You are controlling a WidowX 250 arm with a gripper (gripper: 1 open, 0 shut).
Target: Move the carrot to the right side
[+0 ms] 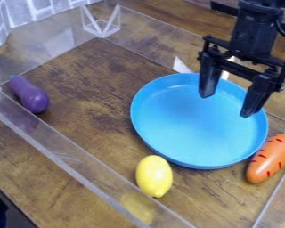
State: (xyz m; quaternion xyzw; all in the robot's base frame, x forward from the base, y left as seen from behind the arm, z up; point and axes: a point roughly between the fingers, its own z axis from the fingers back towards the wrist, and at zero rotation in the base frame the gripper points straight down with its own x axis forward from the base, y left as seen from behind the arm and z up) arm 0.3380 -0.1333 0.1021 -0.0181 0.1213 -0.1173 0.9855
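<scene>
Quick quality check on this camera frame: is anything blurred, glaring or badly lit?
Camera view: the black robot fingers look slightly soft; pale streaks of glare run along the clear plastic barrier; the round blue plate is evenly lit, no blown-out patch; the small yellow lemon has a brighter patch on its skin.

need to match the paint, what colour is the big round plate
Plain blue plate, in the camera view.

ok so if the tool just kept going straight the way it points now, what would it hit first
Probably the blue plate: the open tool points down over its right part, though depth is hard to judge from this one view.
</scene>
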